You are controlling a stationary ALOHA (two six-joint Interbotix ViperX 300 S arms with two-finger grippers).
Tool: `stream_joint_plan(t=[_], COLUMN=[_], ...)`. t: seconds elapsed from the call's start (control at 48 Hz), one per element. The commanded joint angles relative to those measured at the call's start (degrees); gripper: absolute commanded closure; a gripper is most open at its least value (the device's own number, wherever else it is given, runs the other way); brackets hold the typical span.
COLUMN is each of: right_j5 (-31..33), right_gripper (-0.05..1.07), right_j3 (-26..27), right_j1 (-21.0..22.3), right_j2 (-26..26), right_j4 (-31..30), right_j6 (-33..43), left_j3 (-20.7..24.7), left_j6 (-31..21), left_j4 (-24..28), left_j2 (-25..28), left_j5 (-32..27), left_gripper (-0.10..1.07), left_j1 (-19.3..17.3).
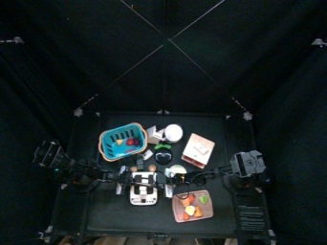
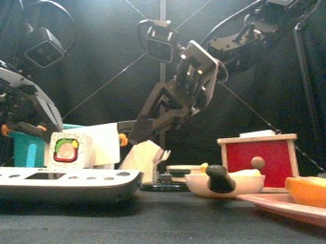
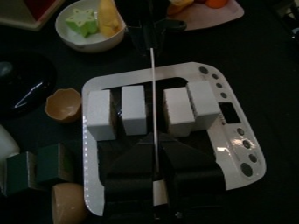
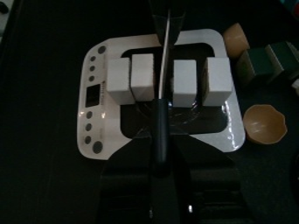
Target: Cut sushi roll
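A white toy cooktop (image 3: 222,131) lies at the table's front middle, and it shows in the top view (image 1: 143,194) and the right wrist view (image 4: 100,131). The sushi roll (image 4: 184,79) lies across it as several white blocks side by side; it also shows in the left wrist view (image 3: 135,109). My right gripper (image 4: 158,149) is shut on a knife (image 4: 163,83). Its blade (image 3: 152,96) stands in the gap between two middle blocks. My left gripper (image 3: 152,159) is nearly shut around the knife's tip end.
A blue basket (image 1: 121,141), a red and white box (image 1: 198,148) and a plate of fruit (image 1: 192,204) ring the cooktop. A small tan bowl (image 4: 263,122) and dark green cubes (image 4: 274,61) lie close beside it. A white pan of toy food stands right of the cooktop.
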State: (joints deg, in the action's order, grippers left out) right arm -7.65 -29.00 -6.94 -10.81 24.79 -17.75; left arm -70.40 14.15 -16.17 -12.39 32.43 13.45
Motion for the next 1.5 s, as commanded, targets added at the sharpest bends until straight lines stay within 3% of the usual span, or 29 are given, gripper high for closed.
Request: stream_joint_plan(t=[0.0, 0.312, 0.458, 0.917, 1.188, 1.479], right_j5=[-0.53, -0.53, -0.53, -0.53, -0.53, -0.53], right_gripper=[0.60, 0.60, 0.60, 0.60, 0.60, 0.60], right_j3=[2.81, 2.90, 2.90, 2.90, 2.72, 2.55], right_j1=[0.26, 0.09, 0.00, -0.79, -0.62, -0.62], right_j2=[4.22, 6.42, 6.33, 5.36, 4.39, 4.13], right_j4=[-0.88, -2.11, -2.20, -1.49, -1.05, -0.97], right_j6=[-0.18, -0.18, -0.09, -0.09, 0.00, 0.00], left_j3=[3.16, 2.11, 1.76, 1.67, 2.72, 2.81], left_j6=[0.00, -0.26, -0.35, 2.11, 3.52, 3.52], left_j4=[0.53, 0.70, -0.09, -11.51, -13.71, -13.80], left_j2=[-2.37, -10.72, -12.92, -8.70, -5.10, -4.48], left_j5=[0.62, -1.14, -2.55, -1.41, -1.14, -1.14], left_gripper=[0.59, 0.59, 0.59, 0.60, 0.60, 0.60], left_j1=[-0.35, 0.53, 3.08, 9.14, 9.84, 9.93])
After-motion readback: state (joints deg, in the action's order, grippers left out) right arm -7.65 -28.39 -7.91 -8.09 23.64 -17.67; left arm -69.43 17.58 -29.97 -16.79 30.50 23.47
